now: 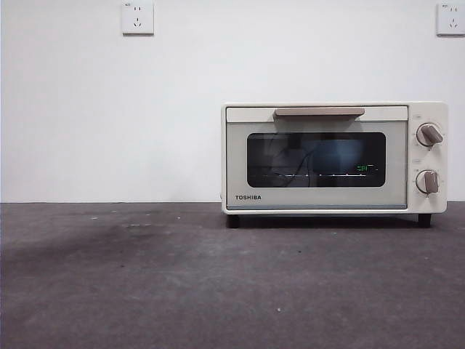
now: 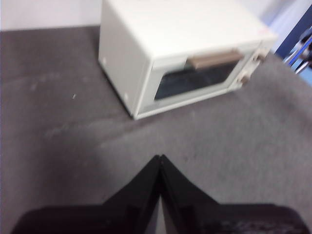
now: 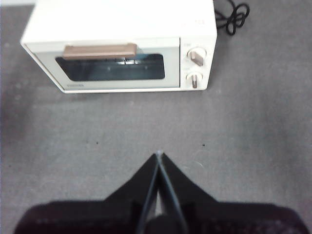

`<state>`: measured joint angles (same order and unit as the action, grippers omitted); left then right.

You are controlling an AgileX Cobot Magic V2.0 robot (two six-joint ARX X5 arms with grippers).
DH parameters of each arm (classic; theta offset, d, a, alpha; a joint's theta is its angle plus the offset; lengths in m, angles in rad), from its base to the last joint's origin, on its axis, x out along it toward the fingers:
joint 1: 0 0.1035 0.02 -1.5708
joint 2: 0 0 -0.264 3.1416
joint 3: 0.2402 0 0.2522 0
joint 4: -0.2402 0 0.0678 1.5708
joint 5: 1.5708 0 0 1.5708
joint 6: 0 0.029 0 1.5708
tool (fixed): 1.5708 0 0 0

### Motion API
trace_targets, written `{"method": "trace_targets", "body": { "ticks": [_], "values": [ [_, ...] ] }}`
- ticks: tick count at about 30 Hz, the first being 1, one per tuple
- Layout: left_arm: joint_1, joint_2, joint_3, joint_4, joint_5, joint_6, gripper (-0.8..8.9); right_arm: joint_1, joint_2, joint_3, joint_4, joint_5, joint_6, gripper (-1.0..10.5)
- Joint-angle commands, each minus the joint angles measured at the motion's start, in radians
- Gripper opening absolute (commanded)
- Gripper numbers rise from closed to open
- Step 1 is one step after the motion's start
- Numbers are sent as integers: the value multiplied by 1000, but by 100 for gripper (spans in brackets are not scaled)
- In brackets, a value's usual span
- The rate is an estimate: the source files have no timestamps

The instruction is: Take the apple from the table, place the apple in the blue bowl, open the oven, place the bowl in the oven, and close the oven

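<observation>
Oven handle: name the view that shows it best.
The right wrist view: the tan bar handle lies sharp and whole across the top of the shut door of the oven. The front view shows the handle edge-on, a thin strip. The left wrist view shows it blurred and oblique.

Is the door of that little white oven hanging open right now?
No, the oven door sits flush and upright against its front, with the tan handle up along the top edge.
</observation>
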<state>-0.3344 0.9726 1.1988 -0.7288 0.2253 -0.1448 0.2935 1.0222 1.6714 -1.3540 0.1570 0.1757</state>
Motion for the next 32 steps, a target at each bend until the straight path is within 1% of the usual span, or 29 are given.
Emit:
{"method": "trace_targets", "body": {
  "ticks": [1,11,12,13,15,18,20,23,24,28,30,32],
  "values": [
    [3,-29,0,-37,-16,36,-4,1,37,-6,-23,1,6,1],
    [3,-27,0,-43,-17,38,-4,1,215,-6,-23,1,6,1],
    [1,-26,0,-43,-20,51,-4,1,236,-6,-23,1,6,1],
    [0,-26,0,-41,-29,96,-4,0,251,-6,-23,1,6,1],
    [22,-25,0,-41,-102,188,-4,0,283,-6,-22,1,6,1],
    [49,-25,-10,-7,-195,282,-4,0,326,-6,-22,1,6,1],
    [63,-45,-44,57,-194,309,-4,0,348,-6,-22,1,6,1],
    [81,-128,-178,251,-151,302,-4,0,374,-6,-22,1,6,1],
    [90,-174,-255,341,-135,302,-4,0,383,-6,-21,1,6,1],
    [137,-342,-542,626,-140,301,-4,0,402,-6,-4,1,6,1],
    [169,-440,-682,718,-141,281,-4,0,402,-6,23,1,6,1],
    [201,-526,-779,741,-151,262,-4,0,402,-6,54,1,6,1]
  ]
}}
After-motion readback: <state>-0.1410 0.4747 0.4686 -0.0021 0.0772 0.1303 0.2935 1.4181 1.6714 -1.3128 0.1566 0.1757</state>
